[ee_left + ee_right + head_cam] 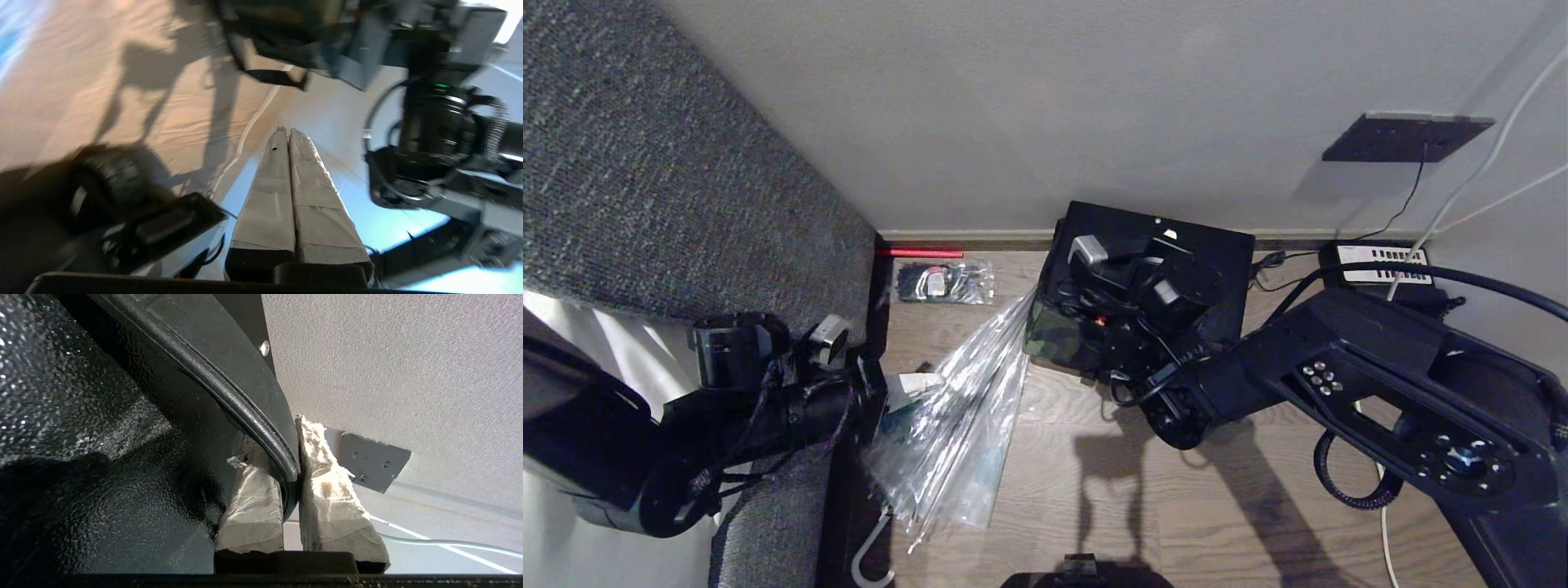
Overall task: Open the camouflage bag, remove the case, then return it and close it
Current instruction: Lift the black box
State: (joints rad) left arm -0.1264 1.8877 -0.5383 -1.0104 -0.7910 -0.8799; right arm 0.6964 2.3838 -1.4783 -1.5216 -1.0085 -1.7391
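The right tool [290, 486] is pinching the raised lid edge of the one camouflage bag [1058, 343], standing against the wall [1094, 98]. The left tool [288, 141], fingers pressed together, is hanging beside one umbrella [964, 408].

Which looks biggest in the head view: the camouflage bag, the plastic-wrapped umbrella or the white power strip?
1. Plastic-wrapped umbrella, though it lies nearer the camera.
2. Camouflage bag, partly hidden by the right arm.
3. White power strip, clearly smallest.

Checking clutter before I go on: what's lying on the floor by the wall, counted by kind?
camouflage bag: 1
plastic-wrapped umbrella: 1
small plastic packet: 1
power strip: 1
red stick: 1
Total: 5
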